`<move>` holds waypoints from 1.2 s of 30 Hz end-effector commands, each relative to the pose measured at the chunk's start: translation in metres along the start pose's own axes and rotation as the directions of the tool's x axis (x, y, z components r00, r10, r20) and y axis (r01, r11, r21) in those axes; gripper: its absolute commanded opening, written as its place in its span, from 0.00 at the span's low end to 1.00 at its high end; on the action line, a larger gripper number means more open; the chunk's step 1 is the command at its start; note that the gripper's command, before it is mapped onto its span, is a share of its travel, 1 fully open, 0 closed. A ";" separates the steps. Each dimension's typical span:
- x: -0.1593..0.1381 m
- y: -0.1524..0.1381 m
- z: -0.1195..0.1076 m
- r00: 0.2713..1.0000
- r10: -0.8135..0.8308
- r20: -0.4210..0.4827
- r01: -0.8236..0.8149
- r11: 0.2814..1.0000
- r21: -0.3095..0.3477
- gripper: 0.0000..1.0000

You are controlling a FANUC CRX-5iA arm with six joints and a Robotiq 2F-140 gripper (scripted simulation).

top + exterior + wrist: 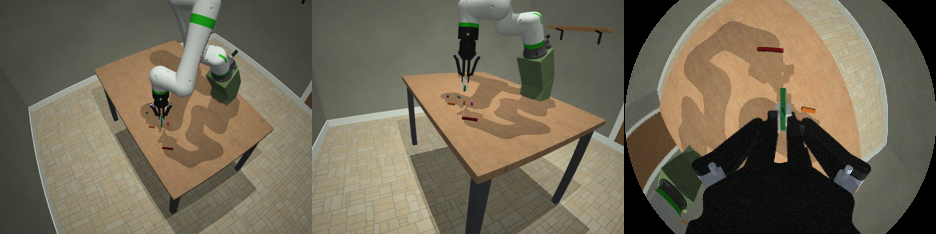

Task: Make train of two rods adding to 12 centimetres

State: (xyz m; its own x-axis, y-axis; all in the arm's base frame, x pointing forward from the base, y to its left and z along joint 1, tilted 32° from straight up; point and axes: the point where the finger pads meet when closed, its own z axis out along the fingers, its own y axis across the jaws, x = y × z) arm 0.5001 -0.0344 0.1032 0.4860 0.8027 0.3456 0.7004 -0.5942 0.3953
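Note:
My gripper (161,116) hangs over the left part of the table and is shut on a green rod (161,122), held level above the table top. It shows from the other side in the exterior view (464,84), where the green rod (464,88) points toward the camera. In the wrist view the green rod (783,107) sticks out ahead of the fingers. An orange rod (451,103) lies flat to the left below the gripper. A second orange rod (464,102) lies almost under it.
A red rod (469,118) lies nearer the front edge. A magenta rod (471,103), a grey rod (459,96) and a blue rod (447,96) lie around the gripper's shadow. The arm's green base block (536,75) stands at the back right.

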 end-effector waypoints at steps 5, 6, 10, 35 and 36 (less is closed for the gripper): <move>0.000 0.001 0.011 1.000 0.000 0.000 0.000 1.000 0.003 0.03; 0.000 0.001 0.014 1.000 0.000 0.000 0.000 1.000 0.003 0.03; -0.001 0.001 0.030 1.000 0.000 0.000 0.000 1.000 0.003 0.03; -0.002 0.002 0.087 1.000 0.000 0.000 0.000 1.000 0.003 0.03; -0.002 0.002 0.087 1.000 0.000 0.000 0.000 1.000 0.003 0.03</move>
State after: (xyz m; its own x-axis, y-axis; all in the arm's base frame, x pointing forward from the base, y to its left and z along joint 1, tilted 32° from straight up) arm 0.5461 -0.0326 0.0298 0.4856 0.8028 0.3458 0.7023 -0.5939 0.3926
